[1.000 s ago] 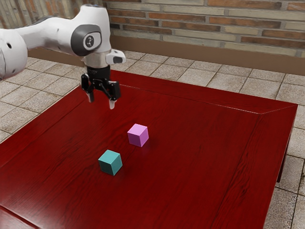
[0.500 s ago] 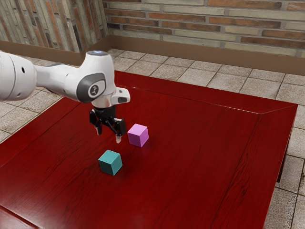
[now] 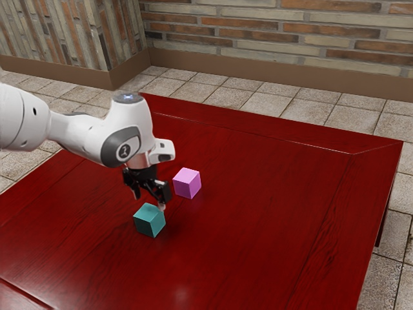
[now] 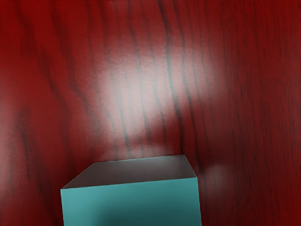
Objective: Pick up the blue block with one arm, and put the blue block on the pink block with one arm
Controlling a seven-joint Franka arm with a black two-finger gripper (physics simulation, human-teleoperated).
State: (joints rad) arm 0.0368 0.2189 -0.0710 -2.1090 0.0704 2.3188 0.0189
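Observation:
The blue block (image 3: 149, 219), a teal-coloured cube, rests on the dark red table (image 3: 271, 213) near the front. Just behind it, toward the exterior view's right, sits the pink block (image 3: 186, 183). My gripper (image 3: 149, 197) hangs open directly above the blue block, fingertips a little above its top face and not touching it. In the wrist view the blue block (image 4: 131, 195) lies close under the hand, its top face and one side showing against the wood.
The table's far edge and right-hand edge (image 3: 387, 168) drop off to a tiled floor (image 3: 310, 103). A brick wall (image 3: 290, 32) runs behind. Bare wood stretches to the exterior view's right of the blocks.
My arm has come down and forward from the table's back left to hover just over the blue block. Both blocks have stayed put and the fingers have stayed apart.

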